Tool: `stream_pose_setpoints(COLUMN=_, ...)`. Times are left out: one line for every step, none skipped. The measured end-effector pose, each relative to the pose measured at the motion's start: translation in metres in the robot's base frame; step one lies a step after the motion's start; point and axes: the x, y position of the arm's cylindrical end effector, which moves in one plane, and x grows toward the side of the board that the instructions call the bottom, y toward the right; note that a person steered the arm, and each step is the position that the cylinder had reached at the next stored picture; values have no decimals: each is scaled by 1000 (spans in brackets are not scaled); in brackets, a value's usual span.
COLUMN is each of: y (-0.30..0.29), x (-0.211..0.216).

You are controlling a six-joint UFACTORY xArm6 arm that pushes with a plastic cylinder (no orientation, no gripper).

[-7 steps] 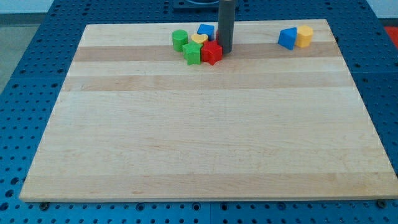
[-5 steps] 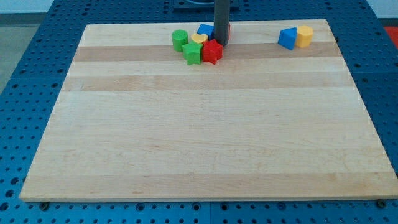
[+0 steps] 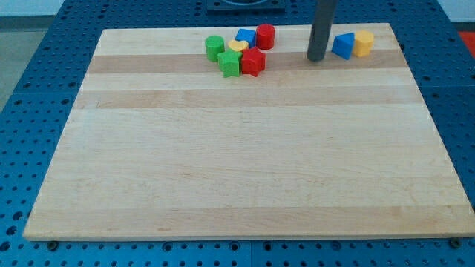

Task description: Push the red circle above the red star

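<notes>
The red circle [image 3: 265, 35] stands near the board's top edge, just above and slightly right of the red star [image 3: 253, 62]. They sit close together in a cluster with a blue block [image 3: 246, 36], a yellow block [image 3: 237, 47], a green cylinder [image 3: 214, 47] and a green star [image 3: 230, 64]. My tip [image 3: 317, 58] rests on the board well to the right of the cluster, just left of a blue block [image 3: 342, 46]. It touches no block.
A yellow block [image 3: 363, 43] sits against the right side of the blue block at the top right. The wooden board [image 3: 245, 163] lies on a blue perforated table.
My tip has moved from beside the red star and red circle to the right, toward the blue and yellow pair. The red circle is now uncovered above the red star.
</notes>
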Motion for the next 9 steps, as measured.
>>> stream_pose_setpoints(y=-11, x=-47)
stream_pose_setpoints(y=-15, x=-50)
stream_pose_setpoints(y=-36, x=-37)
stream_pose_setpoints(y=-49, x=-29)
stream_pose_setpoints(y=-50, x=-29)
stream_pose_setpoints(y=-52, x=-26)
stream_pose_setpoints(y=-56, x=-16)
stream_pose_setpoints(y=-56, x=-13)
stream_pose_setpoints(y=-55, x=-6)
